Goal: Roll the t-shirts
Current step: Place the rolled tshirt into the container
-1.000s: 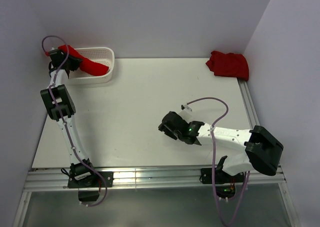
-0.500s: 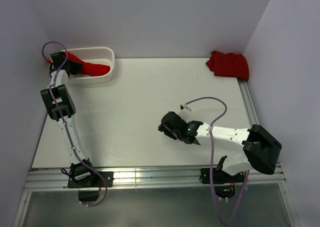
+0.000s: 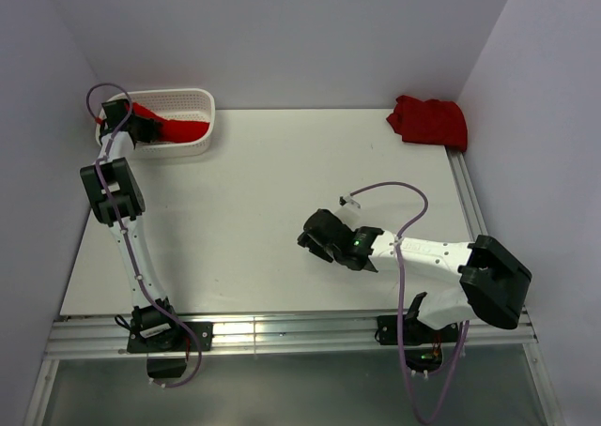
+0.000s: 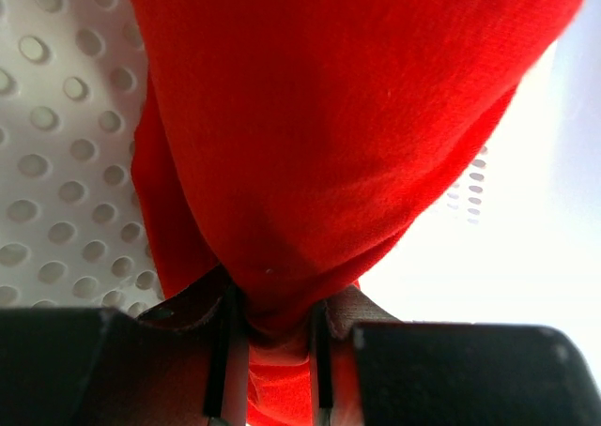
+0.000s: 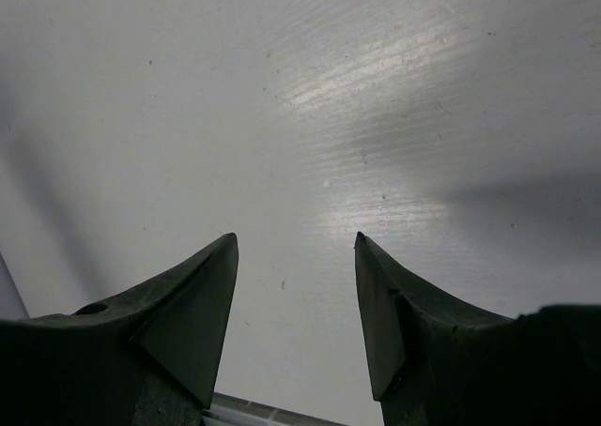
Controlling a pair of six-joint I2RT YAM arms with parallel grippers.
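Left end effector [image 4: 274,342] pinches a red t-shirt [image 4: 329,116]; right end effector [image 5: 296,295] gapes above table [image 5: 376,88].

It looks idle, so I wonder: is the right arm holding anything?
No, the right jaws stand open above the table, with nothing between them.

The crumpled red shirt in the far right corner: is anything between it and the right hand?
No. Only bare white tabletop lies between the open right hand and the crumpled red cloth t-shirt; the arm's own purple cable just loops above.
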